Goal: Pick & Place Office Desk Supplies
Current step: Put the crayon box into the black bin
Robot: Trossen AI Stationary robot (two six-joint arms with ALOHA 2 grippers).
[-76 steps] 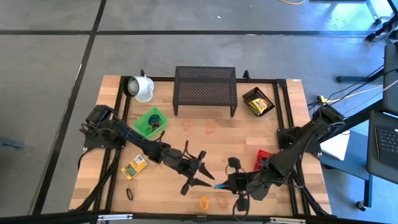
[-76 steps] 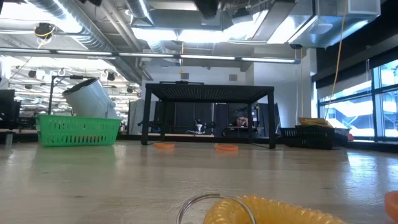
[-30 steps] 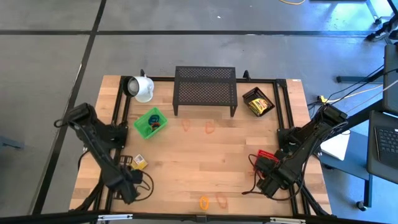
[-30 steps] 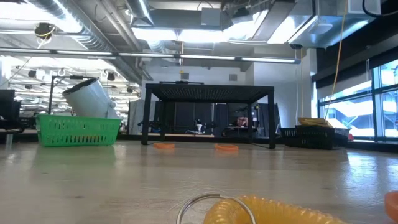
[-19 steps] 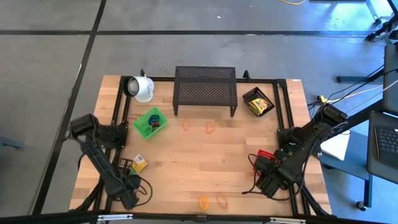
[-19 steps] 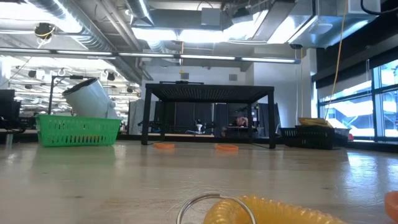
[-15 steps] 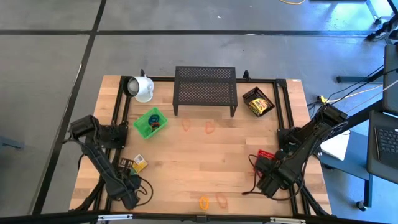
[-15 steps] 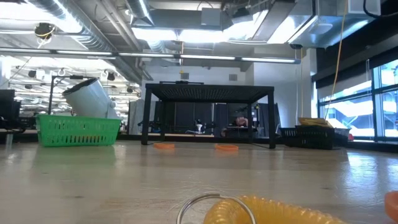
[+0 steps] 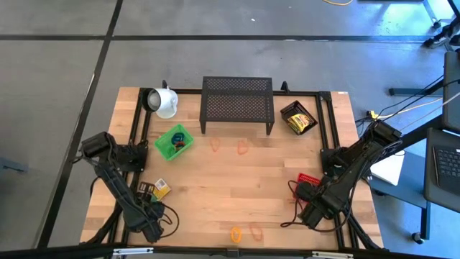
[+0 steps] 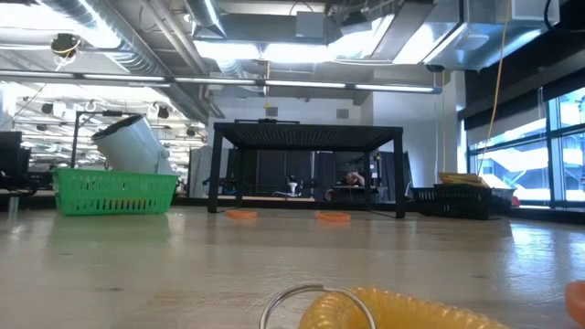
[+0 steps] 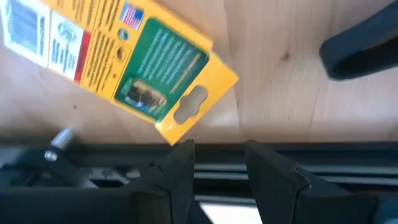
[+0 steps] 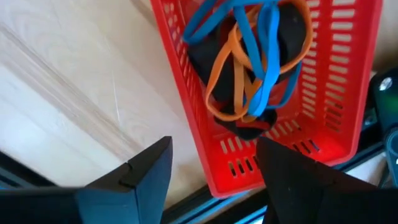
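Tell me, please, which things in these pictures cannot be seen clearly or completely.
- Green basket, high view: its loops are too small to count.
- Black tray, high view: the yellow contents are too small to identify.
- Red basket, right wrist view: cut off by the picture's edge; a dark item lies partly hidden under the blue and orange loops.
- Yellow box, left wrist view: cut off by the edge, print too blurred to read.

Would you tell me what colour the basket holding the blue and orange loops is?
Red basket; the right wrist view shows it best.
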